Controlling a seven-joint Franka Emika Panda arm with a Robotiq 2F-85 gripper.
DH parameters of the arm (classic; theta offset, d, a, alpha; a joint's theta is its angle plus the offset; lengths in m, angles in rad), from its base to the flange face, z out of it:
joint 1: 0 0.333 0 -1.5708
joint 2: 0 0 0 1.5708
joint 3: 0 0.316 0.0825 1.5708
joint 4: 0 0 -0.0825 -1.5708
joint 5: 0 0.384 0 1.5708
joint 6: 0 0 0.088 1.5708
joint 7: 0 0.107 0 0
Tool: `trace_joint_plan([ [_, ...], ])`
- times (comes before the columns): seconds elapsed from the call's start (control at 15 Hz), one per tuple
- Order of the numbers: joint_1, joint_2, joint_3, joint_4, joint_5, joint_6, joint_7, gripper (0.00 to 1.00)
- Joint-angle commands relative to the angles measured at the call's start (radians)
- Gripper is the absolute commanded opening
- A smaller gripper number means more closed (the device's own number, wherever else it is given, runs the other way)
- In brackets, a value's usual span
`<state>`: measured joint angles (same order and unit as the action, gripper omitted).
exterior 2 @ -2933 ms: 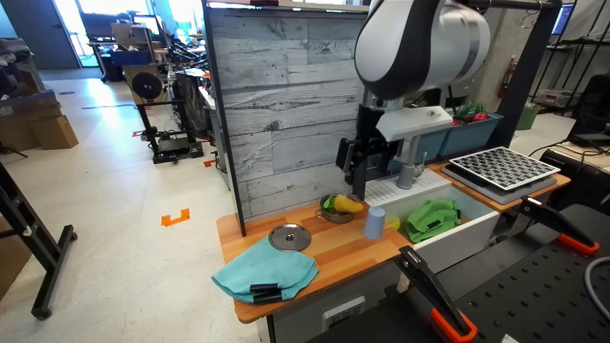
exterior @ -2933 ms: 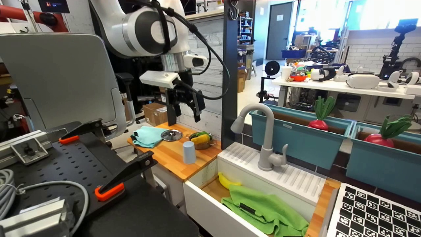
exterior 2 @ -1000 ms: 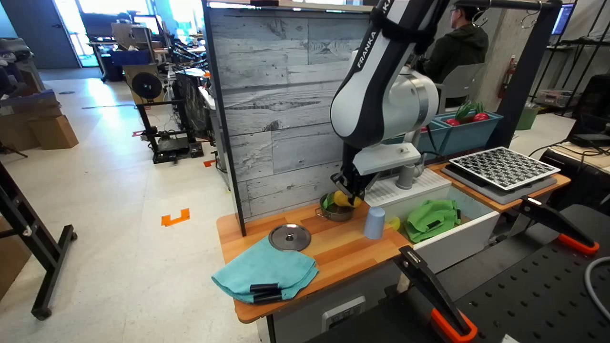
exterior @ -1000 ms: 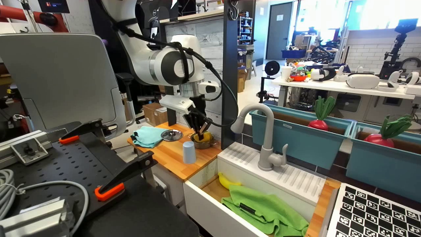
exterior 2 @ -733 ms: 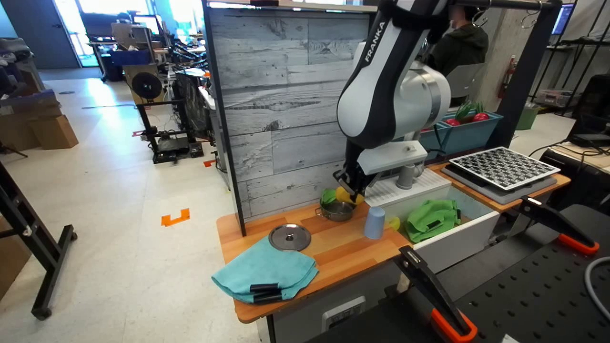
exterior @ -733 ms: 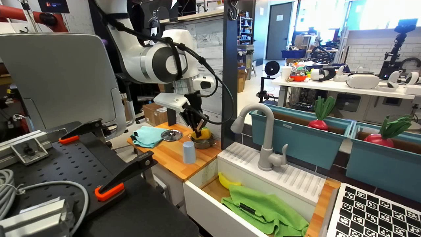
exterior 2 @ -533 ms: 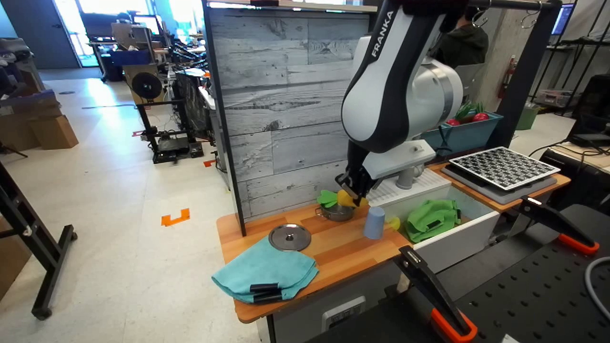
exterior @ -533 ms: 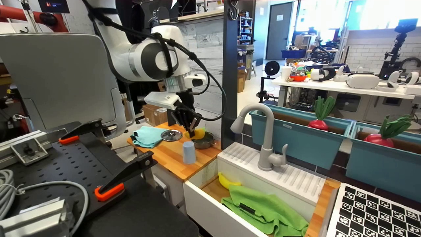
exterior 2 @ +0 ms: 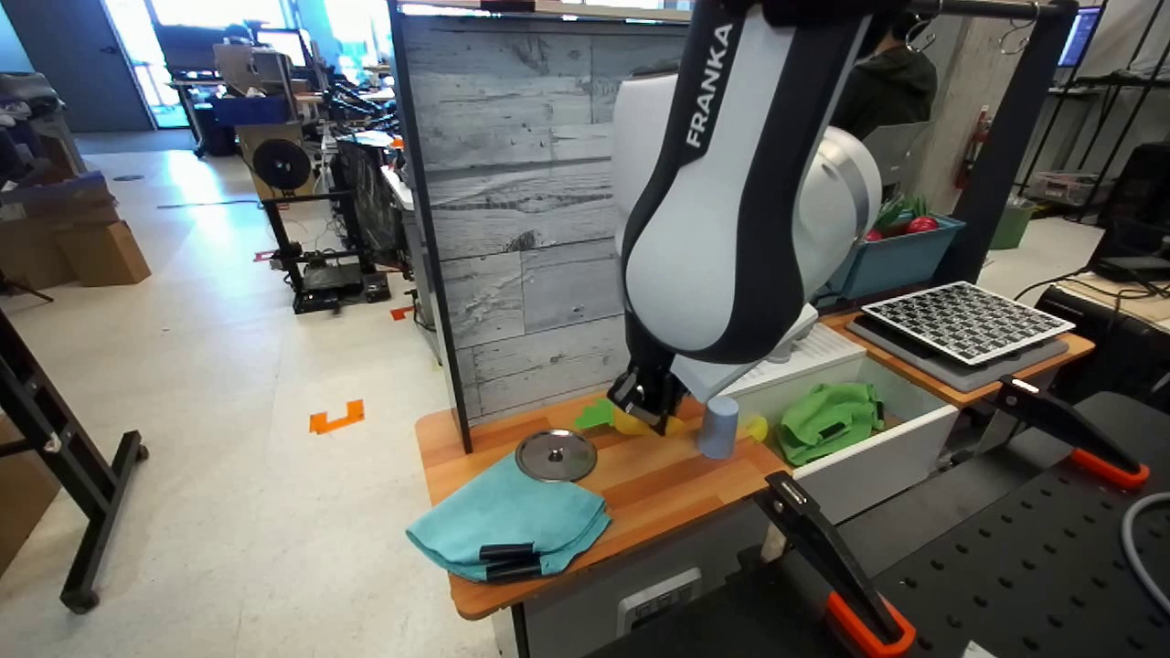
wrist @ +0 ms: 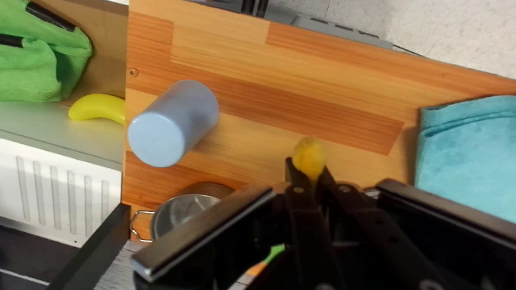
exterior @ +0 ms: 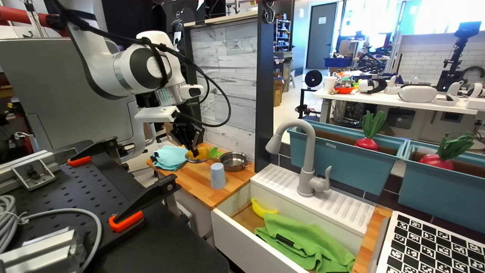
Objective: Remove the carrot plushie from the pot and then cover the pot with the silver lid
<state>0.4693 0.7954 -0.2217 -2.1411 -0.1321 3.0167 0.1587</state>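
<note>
The carrot [exterior: 204, 153] is already out, near the pot [exterior: 233, 167]; the gripper [wrist: 309, 171] pinches it, fingers [wrist: 304, 213] nearly together. What remains is to put it down, then place the lid [exterior 2: 556, 457], lying apart.

round metal pot [exterior: 232, 166], upright, uncovered, yellow carrot plushie [exterior: 203, 153] held outside it, roughly level, green leafy end toward the pot, round silver lid [exterior 2: 555, 456] lying flat, knob up, apart from the pot

Clamps the carrot plushie [exterior 2: 627, 420] in the gripper [exterior 2: 659, 426] near the silver lid [exterior 2: 556, 455]. Has teal cloth [exterior 2: 516, 512] just beside that lid, blue cup [exterior 2: 717, 429] farther off.
</note>
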Motion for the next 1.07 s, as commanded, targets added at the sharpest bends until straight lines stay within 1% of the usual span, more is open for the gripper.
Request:
trace_joint_plan([
  [0.0,0.044,0.011,-0.011,-0.012,-0.016,0.03,0.007,0.02],
  [0.13,0.044,0.014,-0.004,-0.014,-0.014,0.024,0.0,0.02],
  [0.47,0.017,0.035,0.0,-0.011,-0.007,0.019,-0.005,0.02],
  [0.8,-0.018,0.067,-0.002,0.02,0.001,-0.012,-0.005,0.02],
  [0.87,-0.015,0.077,-0.01,0.028,0.003,-0.017,0.003,0.32],
  [0.93,-0.017,0.082,-0.013,0.031,0.001,-0.022,0.002,0.35],
  [1.0,-0.017,0.085,-0.017,0.034,0.0,-0.022,0.002,0.4],
])
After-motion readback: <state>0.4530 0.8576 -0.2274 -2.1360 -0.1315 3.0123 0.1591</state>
